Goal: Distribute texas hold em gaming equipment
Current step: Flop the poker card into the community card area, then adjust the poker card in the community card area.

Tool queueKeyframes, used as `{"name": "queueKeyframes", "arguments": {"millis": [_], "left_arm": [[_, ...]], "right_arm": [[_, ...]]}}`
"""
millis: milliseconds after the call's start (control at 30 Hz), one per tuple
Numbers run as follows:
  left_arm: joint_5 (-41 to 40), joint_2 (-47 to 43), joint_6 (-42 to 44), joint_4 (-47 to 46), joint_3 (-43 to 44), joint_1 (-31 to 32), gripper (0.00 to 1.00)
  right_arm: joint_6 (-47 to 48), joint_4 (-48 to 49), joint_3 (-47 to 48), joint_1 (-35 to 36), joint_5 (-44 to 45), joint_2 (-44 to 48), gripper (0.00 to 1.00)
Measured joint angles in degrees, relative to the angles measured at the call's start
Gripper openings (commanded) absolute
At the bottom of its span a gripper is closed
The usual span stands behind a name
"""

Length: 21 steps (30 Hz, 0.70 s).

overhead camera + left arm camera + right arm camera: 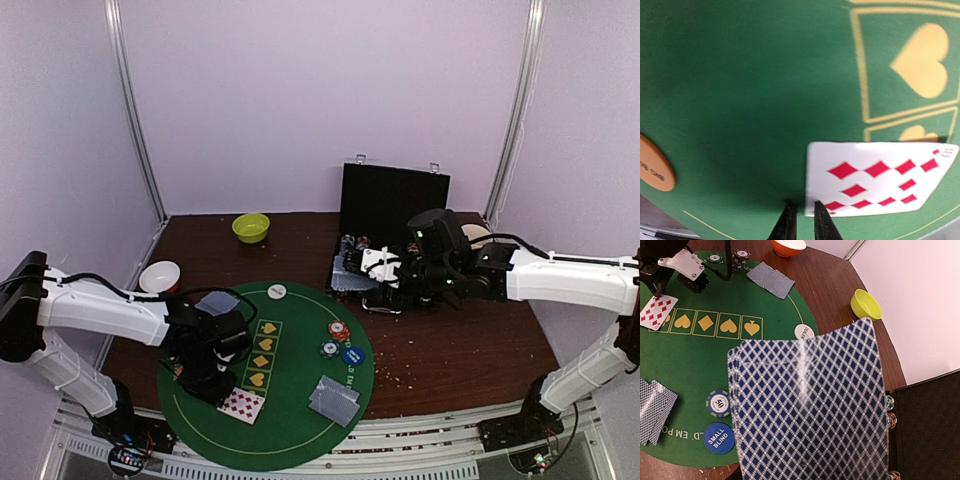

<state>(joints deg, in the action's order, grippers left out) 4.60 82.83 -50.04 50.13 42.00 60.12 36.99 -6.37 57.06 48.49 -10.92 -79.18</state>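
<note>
Lavender walls enclose a brown counter (450, 350) bearing a round green mat (290, 420). Left fingers (802, 220) sit narrow beside a diamonds card (880, 177); right fingers (352, 268) grip a fanned deck (810, 410).

Matt green felt mat (290, 420), glossy paper cards (810, 405), dark wooden table (450, 350).

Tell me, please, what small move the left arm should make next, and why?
Probably turn the card straight and lay it down in line with the printed row: the face-up diamonds card is still askew at the fingertips, and the left gripper, jaws nearly closed, holds it by its edge.
</note>
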Motion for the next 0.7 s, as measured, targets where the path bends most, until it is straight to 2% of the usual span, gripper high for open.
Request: {"name": "queueKeyframes", "arguments": {"millis": [700], "left_arm": [[5.90, 0.94, -0.59, -2.67, 0.81, 2.29, 0.16]], "right_arm": [[0.37, -0.02, 0.00, 0.00, 0.04, 0.02, 0.48]]}}
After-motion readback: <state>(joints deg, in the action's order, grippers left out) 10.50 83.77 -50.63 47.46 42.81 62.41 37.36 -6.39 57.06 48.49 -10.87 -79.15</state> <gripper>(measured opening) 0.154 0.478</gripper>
